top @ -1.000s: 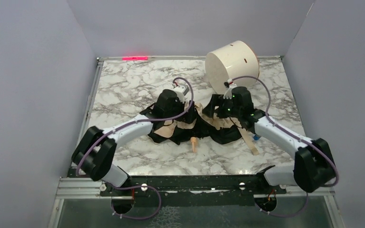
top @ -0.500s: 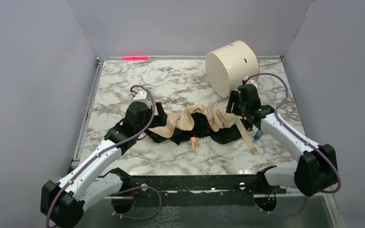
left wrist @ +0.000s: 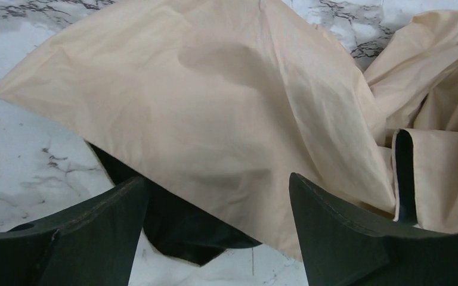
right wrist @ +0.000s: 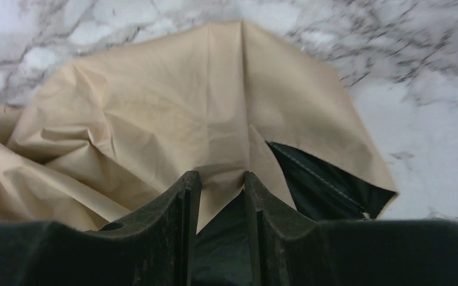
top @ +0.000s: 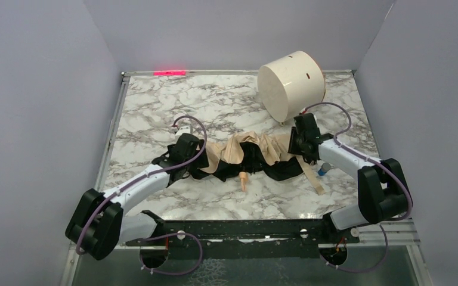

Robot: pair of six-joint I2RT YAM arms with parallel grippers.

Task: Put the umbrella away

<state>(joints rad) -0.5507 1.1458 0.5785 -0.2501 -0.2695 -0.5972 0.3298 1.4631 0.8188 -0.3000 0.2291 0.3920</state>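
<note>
The umbrella [top: 256, 156] lies collapsed across the middle of the marble table, beige fabric over black, with its peach handle knob [top: 243, 179] pointing toward the near edge and its tan strap [top: 313, 176] trailing to the right. My left gripper [top: 201, 158] is low at the umbrella's left end. It stands wide open [left wrist: 216, 177], with the beige panel [left wrist: 214, 107] and a black flap just ahead of the fingers. My right gripper [top: 292, 143] is at the right end, its jaws narrowed [right wrist: 219, 174] around a fold of beige fabric [right wrist: 185, 107], a small gap left between them.
A white cylindrical drum [top: 291, 83] lies on its side at the back right, just behind my right gripper. Grey walls close in the table on the left, back and right. A red light [top: 170, 72] glows at the back edge.
Both arms pulled off the umbrella and came back. The left gripper has returned to the umbrella's left end. The right gripper has dropped onto the right end and its jaws have narrowed.
</note>
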